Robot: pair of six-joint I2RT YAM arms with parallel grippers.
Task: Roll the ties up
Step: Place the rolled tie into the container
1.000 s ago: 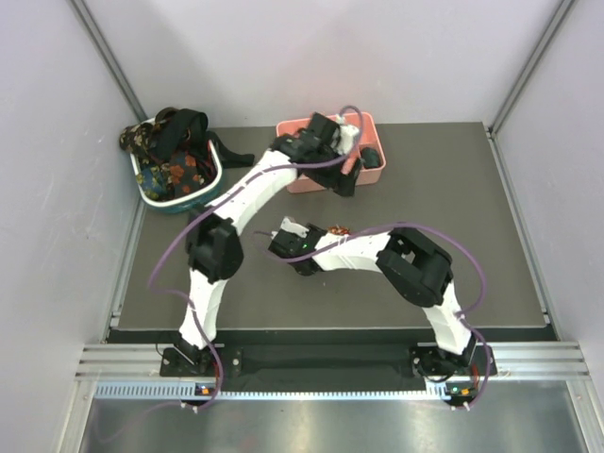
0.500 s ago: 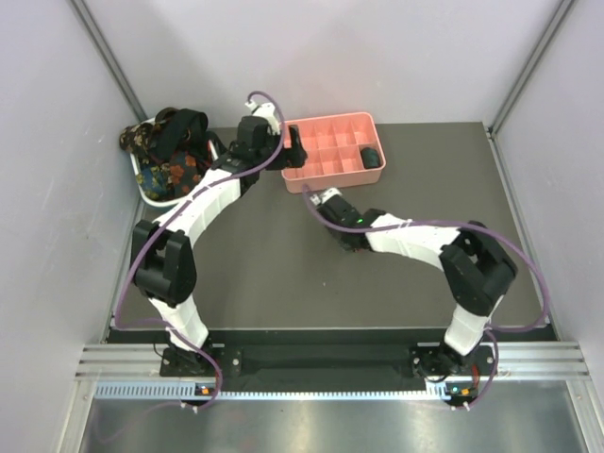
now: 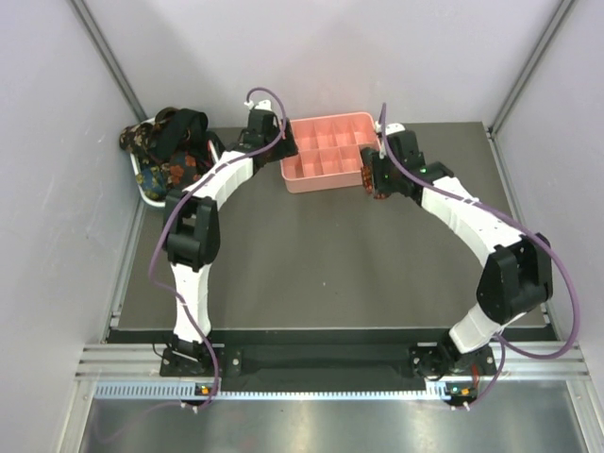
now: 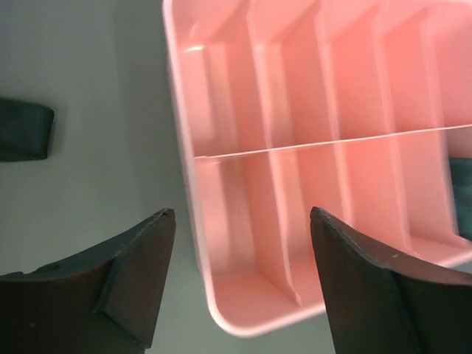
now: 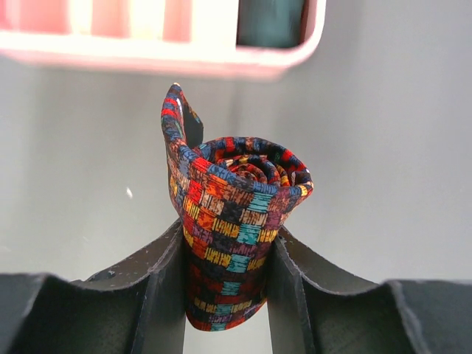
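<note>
Right gripper (image 5: 228,240): the two fingers (image 5: 164,284) are clamped on a rolled plaid tie (image 5: 237,193), one on each flank of the roll. The roll is tight, its spiral end faces the wrist camera, and a short loose tail stands up on the left side. The held roll is outside the pink tray (image 3: 321,168), just beside the tray's near right corner as the overhead camera shows it. The roll is held clear of the table (image 3: 330,255). A dark item (image 5: 269,21) sits in the tray compartment closest to that corner; its nature cannot be made out from the wrist view, and in the overhead view it is hidden behind the right arm. Left gripper (image 4: 242,215): the fingers are spread well apart with nothing between them, poised above the near left corner of the tray. The compartments seen beneath it hold nothing. A dark strip of fabric (image 4: 22,129) lies on the table to the left of the tray, apart from it. Further ties (image 3: 175,156), dark with a red and green print together with plain black, are heaped unrolled in the oval basket (image 3: 179,201) at the far left of the table, some of them draped over its rim.
</note>
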